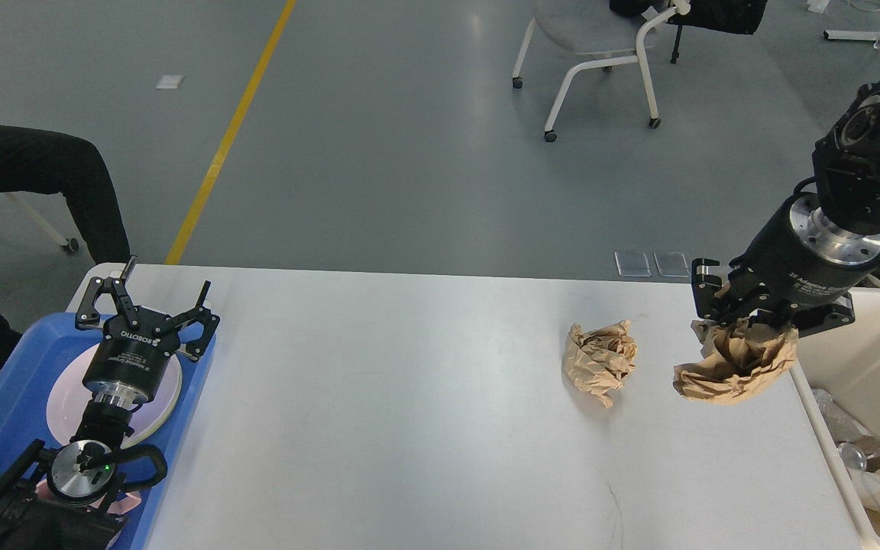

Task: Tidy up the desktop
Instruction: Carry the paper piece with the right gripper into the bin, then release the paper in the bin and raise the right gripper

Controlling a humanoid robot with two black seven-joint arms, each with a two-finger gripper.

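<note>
The white desktop fills the lower view. My right gripper is shut on a crumpled ball of brown paper and holds it in the air above the desktop's right edge, next to the beige bin. A second crumpled brown paper ball lies on the desktop, left of the held one. My left gripper is open and empty, above the far end of the blue tray.
A white plate lies in the blue tray under my left arm. The beige bin at the right holds clear plastic rubbish. A chair stands on the floor beyond the desk. A person's leg is at the far left.
</note>
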